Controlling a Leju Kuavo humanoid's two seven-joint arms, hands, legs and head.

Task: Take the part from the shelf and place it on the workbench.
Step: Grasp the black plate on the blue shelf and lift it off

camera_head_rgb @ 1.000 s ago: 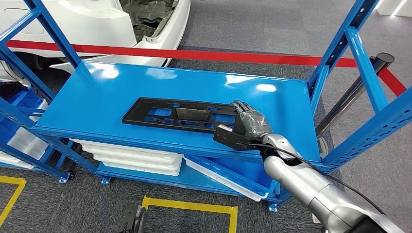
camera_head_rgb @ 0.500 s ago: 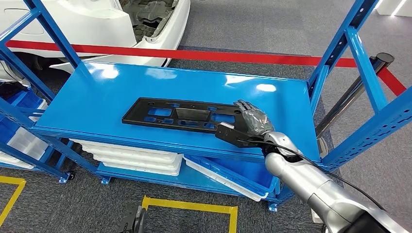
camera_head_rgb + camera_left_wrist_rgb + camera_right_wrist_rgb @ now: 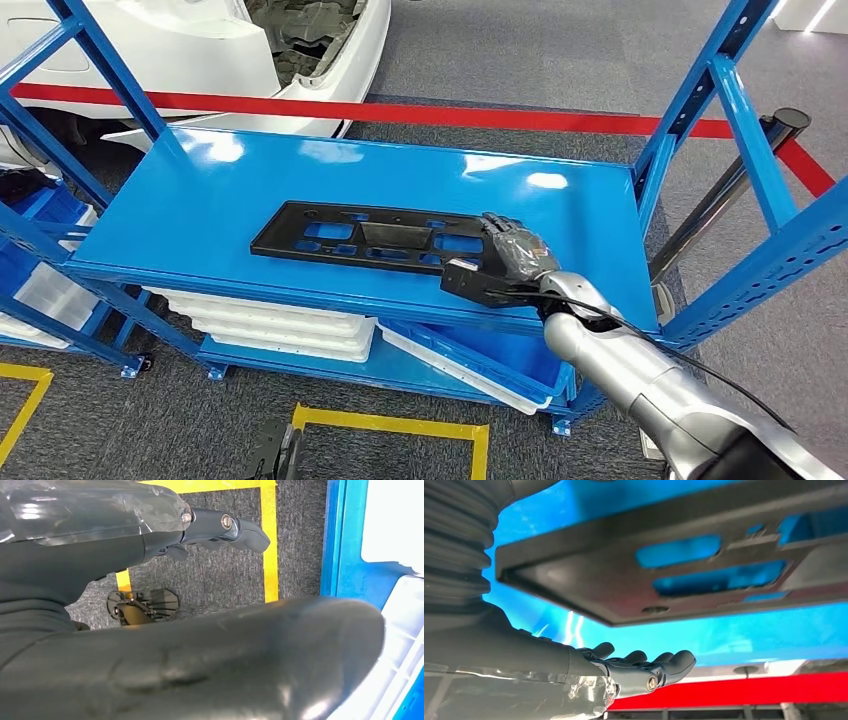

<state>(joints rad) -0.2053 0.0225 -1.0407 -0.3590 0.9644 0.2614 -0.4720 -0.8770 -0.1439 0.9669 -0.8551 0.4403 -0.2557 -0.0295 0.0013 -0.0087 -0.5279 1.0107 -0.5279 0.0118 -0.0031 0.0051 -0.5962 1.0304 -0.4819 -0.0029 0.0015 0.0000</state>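
The long black plastic part, pierced by several cut-outs, lies flat on the blue shelf top close to its front edge. At the part's right end is my right hand, its fingers stretched over the corner and the thumb side low at the front edge. In the right wrist view the part passes just above the straightened fingers with a blue gap between them; nothing is gripped. My left hand hangs over the grey floor, its fingers apart from the thumb, holding nothing.
Blue uprights frame the shelf on both sides. White trays and a blue bin sit on the lower level. A white car body and a red barrier belt lie beyond. A dark post leans at the right.
My right hand has shifted slightly along the part's right end, a little forward and then back. The part stays in place on the shelf.
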